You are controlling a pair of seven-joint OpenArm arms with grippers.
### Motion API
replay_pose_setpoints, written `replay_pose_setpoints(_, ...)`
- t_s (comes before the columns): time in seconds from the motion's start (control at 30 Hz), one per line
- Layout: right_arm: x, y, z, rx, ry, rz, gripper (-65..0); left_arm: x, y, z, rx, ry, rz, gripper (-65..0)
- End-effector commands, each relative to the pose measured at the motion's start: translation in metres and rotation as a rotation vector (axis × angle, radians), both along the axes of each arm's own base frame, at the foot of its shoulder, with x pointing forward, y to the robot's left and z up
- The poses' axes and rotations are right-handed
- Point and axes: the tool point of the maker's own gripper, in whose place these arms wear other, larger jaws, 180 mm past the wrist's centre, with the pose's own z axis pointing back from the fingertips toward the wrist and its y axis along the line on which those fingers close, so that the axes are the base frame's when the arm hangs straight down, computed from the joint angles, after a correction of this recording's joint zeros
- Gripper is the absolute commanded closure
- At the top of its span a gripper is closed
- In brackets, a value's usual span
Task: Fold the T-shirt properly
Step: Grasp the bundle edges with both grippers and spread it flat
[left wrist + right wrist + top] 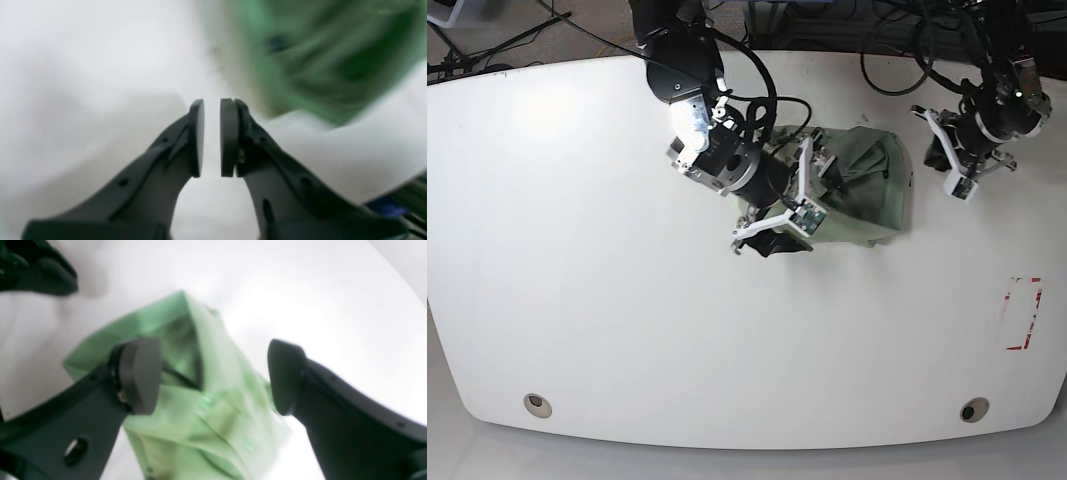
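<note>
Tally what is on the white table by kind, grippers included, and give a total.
T-shirt: 1, green, bunched
Grippers: 2, the right gripper open over the shirt, the left gripper apart from it, nearly shut and empty
Red marking on the table: 1
Round holes near the front edge: 2
Total: 6

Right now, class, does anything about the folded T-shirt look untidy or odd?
Yes. The T-shirt lies in a rumpled bundle on the table, not a flat, square fold: layers bunch unevenly and edges sit askew. The right gripper hangs open above it, holding nothing. The left gripper is off to the side, empty.
</note>
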Motion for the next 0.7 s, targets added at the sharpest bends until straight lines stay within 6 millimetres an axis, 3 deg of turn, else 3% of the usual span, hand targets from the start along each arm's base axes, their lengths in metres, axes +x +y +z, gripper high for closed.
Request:
replay_pose_setpoints(0.0, 0.017, -0.022, 0.009, -0.005, -0.027, -0.046, -46.9, 0.01, -0.022, 0.014, -0.014, -0.057, -0.073, -6.8)
replay_pose_setpoints(0.07, 0.032, -0.042, 0.011, -0.01, -0.032, -0.106, -44.2, 0.011, -0.044, 0.018, -0.03, -0.068, -0.139, -6.8)
replay_pose_setpoints(0.17, 0.052, -0.058, 0.004, -0.018, -0.011, -0.155, -34.7, 0.016, -0.079, 0.025, -0.052, -0.095, -0.246, -6.8)
replay_pose_setpoints(0.3, 0.071, -0.068, -0.018, -0.07, 0.04, -0.148, -23.9, 0.012, -0.105, 0.023, -0.074, -0.085, -0.327, -6.8)
replay_pose_setpoints(0.37, 0.077, -0.063, -0.033, -0.097, 0.076, -0.118, -22.4, 0.008, -0.115, 0.02, -0.076, -0.076, -0.365, -6.8)
replay_pose_setpoints(0.47, 0.085, -0.055, -0.048, -0.097, 0.116, -0.09, -22.4, 0.004, -0.12, 0.015, -0.077, -0.057, -0.383, -6.8)
replay_pose_setpoints(0.67, 0.084, -0.044, -0.088, -0.041, 0.206, -0.06, -22.4, 0.005, -0.099, -0.005, 0.042, -0.007, -0.352, -6.8)
